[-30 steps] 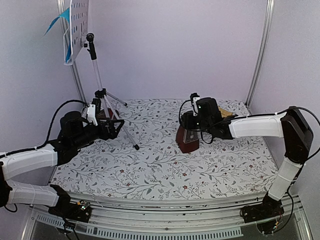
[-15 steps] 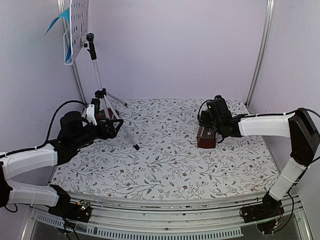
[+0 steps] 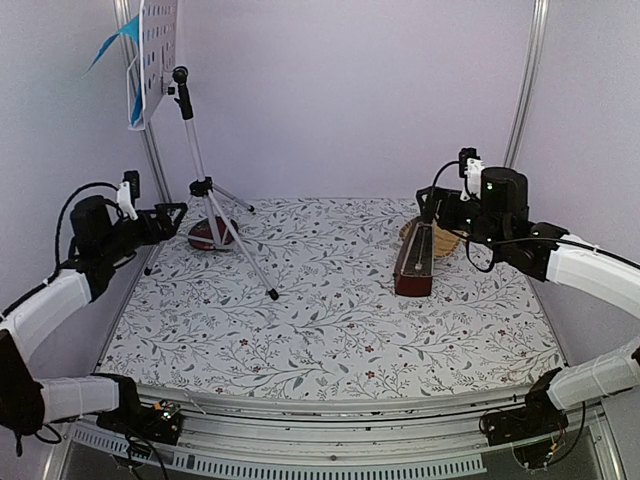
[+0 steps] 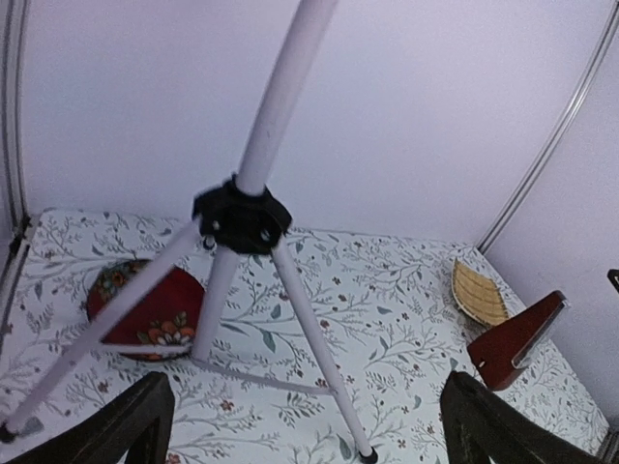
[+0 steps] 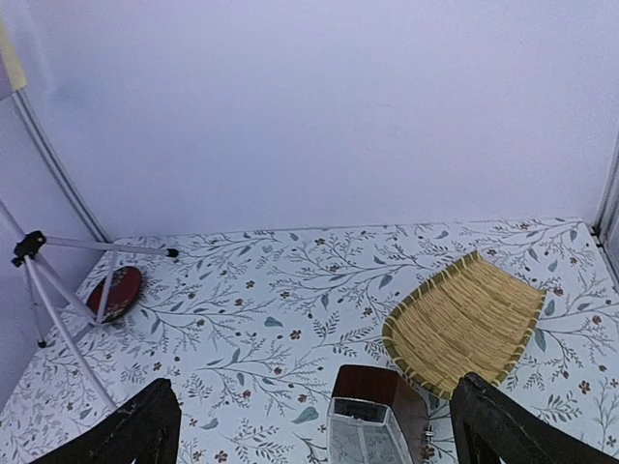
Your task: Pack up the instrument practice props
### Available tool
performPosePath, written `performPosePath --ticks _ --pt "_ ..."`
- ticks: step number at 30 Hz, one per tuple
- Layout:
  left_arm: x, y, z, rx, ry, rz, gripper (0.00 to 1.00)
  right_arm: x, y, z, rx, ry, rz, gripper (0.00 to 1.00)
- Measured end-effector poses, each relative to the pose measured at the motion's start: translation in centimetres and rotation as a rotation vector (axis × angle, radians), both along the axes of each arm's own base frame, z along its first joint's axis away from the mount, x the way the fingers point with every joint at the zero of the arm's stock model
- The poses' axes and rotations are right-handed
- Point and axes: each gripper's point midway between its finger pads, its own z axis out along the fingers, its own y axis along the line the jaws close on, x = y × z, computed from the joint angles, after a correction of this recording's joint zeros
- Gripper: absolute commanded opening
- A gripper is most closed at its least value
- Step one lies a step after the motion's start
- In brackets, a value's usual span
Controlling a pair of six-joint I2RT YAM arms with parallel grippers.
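The silver tripod music stand (image 3: 205,190) rises at the back left, its white perforated desk (image 3: 158,45) holding blue music sheets (image 3: 118,38). In the left wrist view the tripod hub (image 4: 242,215) is straight ahead. My left gripper (image 3: 172,212) (image 4: 309,435) is open and empty, left of the stand's legs and apart from them. The dark brown metronome (image 3: 414,262) (image 5: 372,425) (image 4: 517,340) stands at the right, next to a woven tray. My right gripper (image 3: 434,204) (image 5: 319,435) hangs open above and in front of it, holding nothing.
A woven straw tray (image 3: 445,238) (image 5: 469,324) lies just behind the metronome at the back right. A red flowered dish (image 3: 208,234) (image 4: 145,309) sits between the tripod legs. Walls and metal corner posts (image 3: 520,100) close in the back and sides.
My right gripper carried the metronome to the right, set it down by the tray, opened and drew back upward. My left arm pulled back to the left, away from the tripod legs.
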Motion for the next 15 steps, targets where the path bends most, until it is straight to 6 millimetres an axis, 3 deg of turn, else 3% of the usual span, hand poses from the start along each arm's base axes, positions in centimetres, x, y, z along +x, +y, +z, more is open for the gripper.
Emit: performPosePath --ticks 3,8,15 --pt "1.7 1.4 2.2 -0.002 -0.069 -0.057 0.97 -1.2 -0.3 1.3 0.006 -0.044 0.078 0.99" --pt "5.6 0.7 4.5 0.002 -0.191 -0.228 0.93 -3.2 0.6 1.6 0.011 -0.076 0.233 0.99" --pt "12.1 1.8 5.2 -0.019 -0.283 -0.383 0.86 -6.0 2.6 2.4 0.032 -0.12 0.439 0.99"
